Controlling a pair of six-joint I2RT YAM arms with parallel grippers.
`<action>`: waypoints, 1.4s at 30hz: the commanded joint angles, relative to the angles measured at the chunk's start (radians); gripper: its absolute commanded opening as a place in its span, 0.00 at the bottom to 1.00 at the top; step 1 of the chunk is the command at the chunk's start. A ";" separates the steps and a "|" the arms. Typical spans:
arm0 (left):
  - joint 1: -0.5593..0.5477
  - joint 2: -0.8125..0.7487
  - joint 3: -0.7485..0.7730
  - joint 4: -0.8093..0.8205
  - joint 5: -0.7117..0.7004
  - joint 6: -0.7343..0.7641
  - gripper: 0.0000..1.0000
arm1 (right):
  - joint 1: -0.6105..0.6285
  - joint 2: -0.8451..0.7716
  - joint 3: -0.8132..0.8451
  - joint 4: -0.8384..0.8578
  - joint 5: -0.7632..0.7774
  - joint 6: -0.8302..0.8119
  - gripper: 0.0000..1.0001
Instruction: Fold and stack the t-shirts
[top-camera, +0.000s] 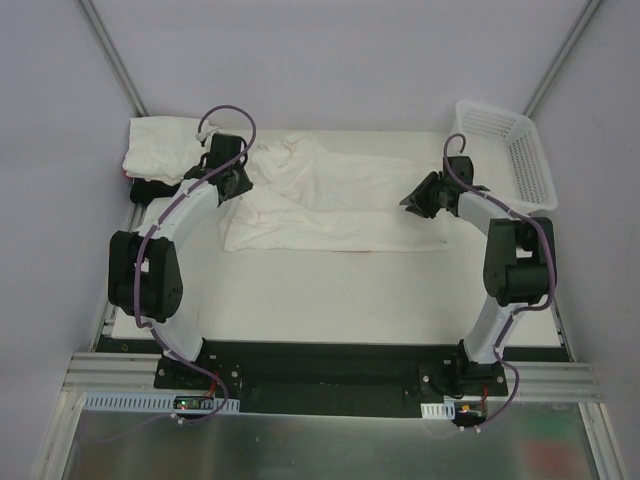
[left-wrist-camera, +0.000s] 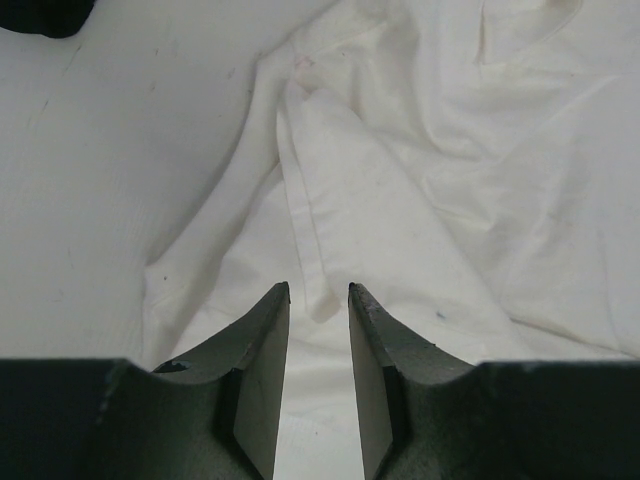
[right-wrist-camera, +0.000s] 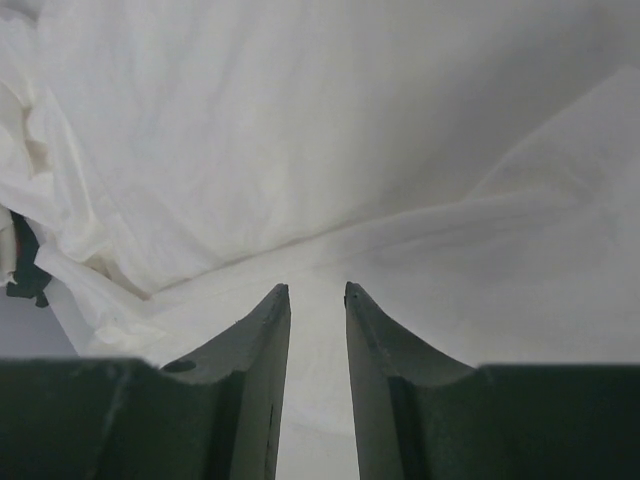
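Note:
A white t-shirt (top-camera: 330, 200) lies rumpled and partly folded across the middle of the table. My left gripper (top-camera: 240, 187) hovers over its left end, jaws a little apart and empty. In the left wrist view the gripper (left-wrist-camera: 318, 290) is above a folded sleeve edge of the shirt (left-wrist-camera: 420, 180). My right gripper (top-camera: 408, 202) is over the shirt's right end, also slightly open and empty. In the right wrist view the gripper (right-wrist-camera: 316, 288) points at a crease in the shirt (right-wrist-camera: 300, 130). A pile of white shirts (top-camera: 160, 148) sits at the far left, with dark cloth (top-camera: 150, 188) under it.
A white plastic mesh basket (top-camera: 510, 150) stands at the far right corner. The white table (top-camera: 330, 295) runs from the shirt to the arm bases. A dark cloth corner (left-wrist-camera: 45, 15) shows at the top left of the left wrist view.

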 joint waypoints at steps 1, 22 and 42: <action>-0.004 -0.060 -0.014 0.041 -0.004 0.047 0.29 | -0.041 -0.009 -0.067 0.023 -0.002 0.009 0.31; -0.005 -0.070 0.008 0.065 0.103 0.151 0.31 | 0.035 0.101 0.177 -0.122 -0.141 -0.122 0.36; -0.080 0.151 0.069 -0.166 0.191 0.303 0.29 | 0.100 0.078 0.179 -0.089 -0.085 -0.105 0.37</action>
